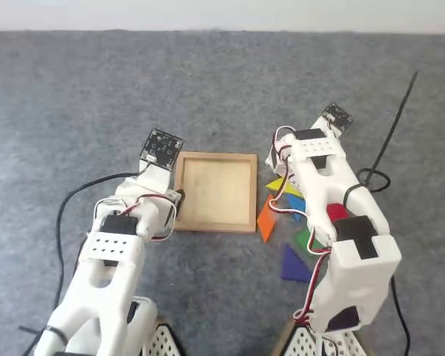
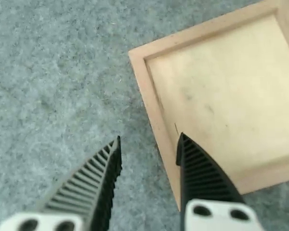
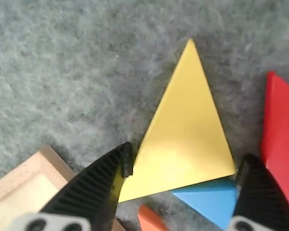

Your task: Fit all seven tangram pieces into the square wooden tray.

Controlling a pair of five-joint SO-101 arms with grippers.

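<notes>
The square wooden tray (image 1: 216,222) lies mid-table with nothing in it. My left gripper (image 2: 148,155) is open, its fingers straddling the tray's left rim (image 2: 154,113). To the tray's right lie the coloured pieces: yellow triangle (image 3: 184,129), blue piece (image 3: 207,199), red piece (image 3: 280,132), orange piece (image 1: 265,220), green piece (image 1: 303,239) and purple triangle (image 1: 294,263). My right gripper (image 3: 185,166) is open just above the yellow triangle, one finger at each side of its wide edge. The right arm (image 1: 334,200) hides parts of the pieces in the high view.
Grey carpet covers the table. Black cables (image 1: 389,141) trail at the right and at the left (image 1: 67,215). The arm bases (image 1: 163,341) stand at the near edge.
</notes>
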